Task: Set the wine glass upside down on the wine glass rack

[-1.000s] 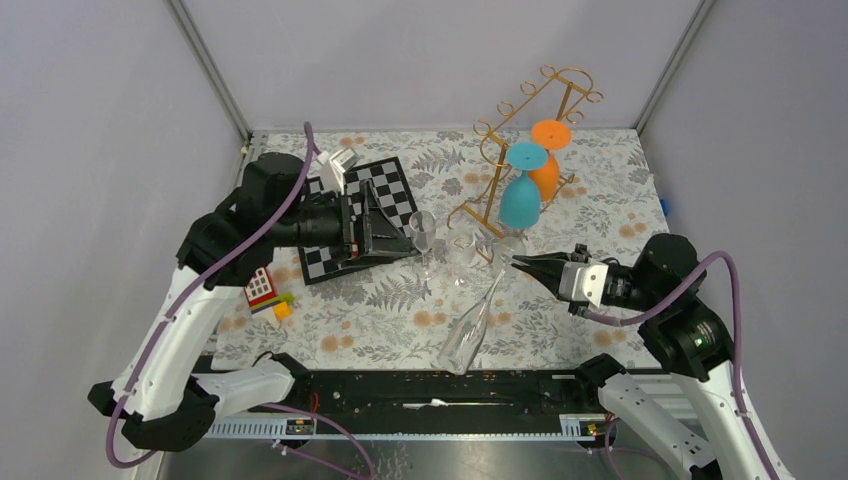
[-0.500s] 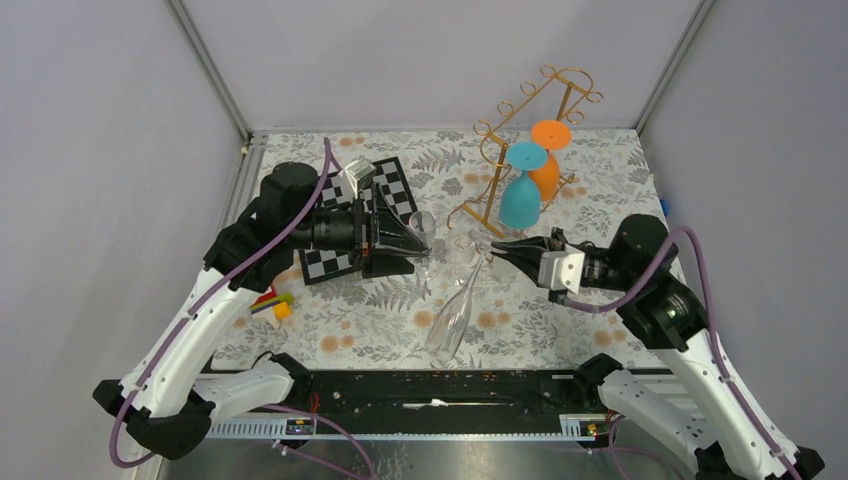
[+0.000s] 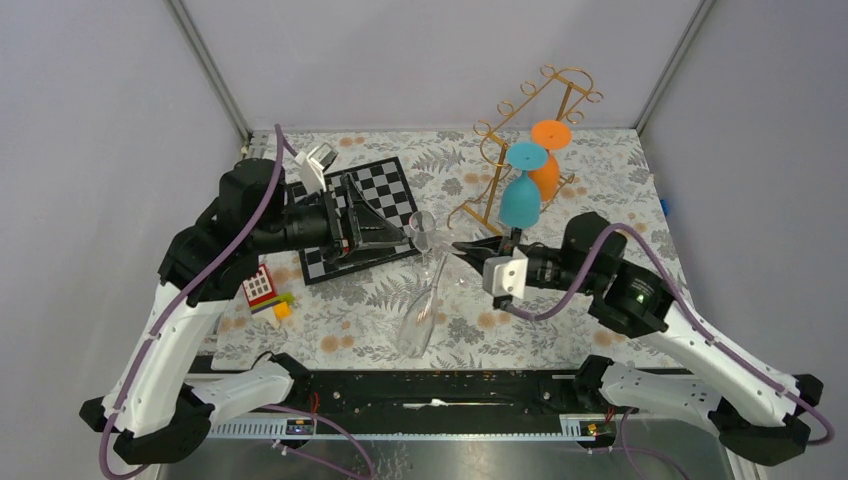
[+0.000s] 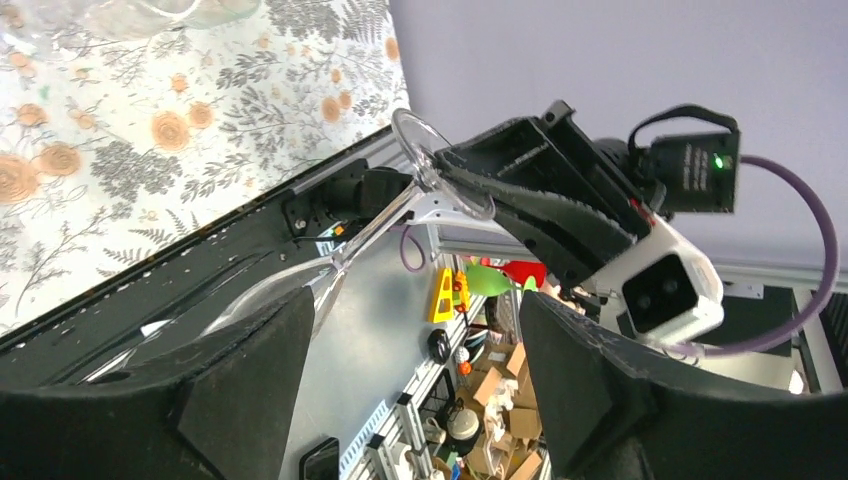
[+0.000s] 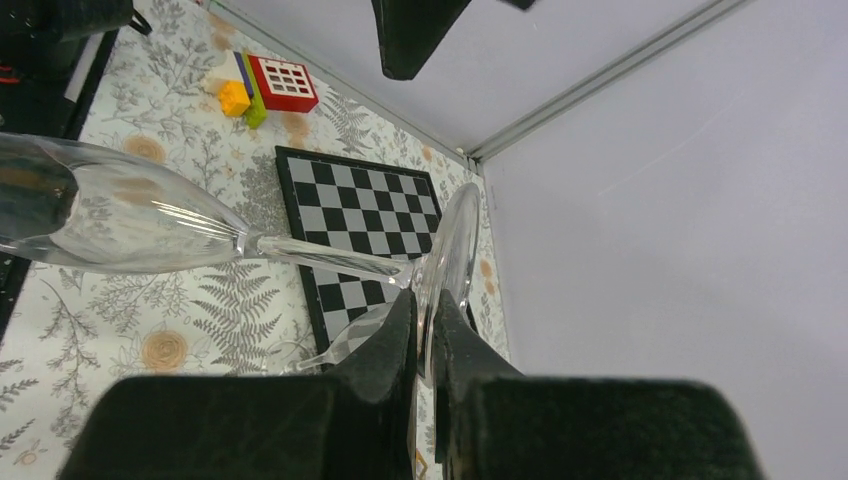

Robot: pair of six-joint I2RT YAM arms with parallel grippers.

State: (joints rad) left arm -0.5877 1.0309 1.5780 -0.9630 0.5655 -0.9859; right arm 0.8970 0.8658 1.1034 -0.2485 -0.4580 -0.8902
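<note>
A clear wine glass (image 3: 417,318) hangs tilted in the air, bowl low toward the table's front edge and foot up. My right gripper (image 3: 462,247) is shut on the rim of its foot (image 5: 448,252); the stem (image 5: 320,257) and bowl (image 5: 100,215) stretch away to the left. My left gripper (image 3: 408,236) stands open just left of the foot, touching nothing; the glass (image 4: 375,222) crosses in front of it. The gold wine glass rack (image 3: 490,165) stands at the back right.
A teal glass (image 3: 520,197) and an orange glass (image 3: 547,168) hang upside down on the rack. Another clear glass (image 3: 422,228) stands upright by the chessboard (image 3: 378,188). Toy blocks (image 3: 264,289) lie at the left.
My right arm has carried the clear glass leftward, toward the left gripper. The left gripper drew back slightly, and its jaws narrowed a little while staying open.
</note>
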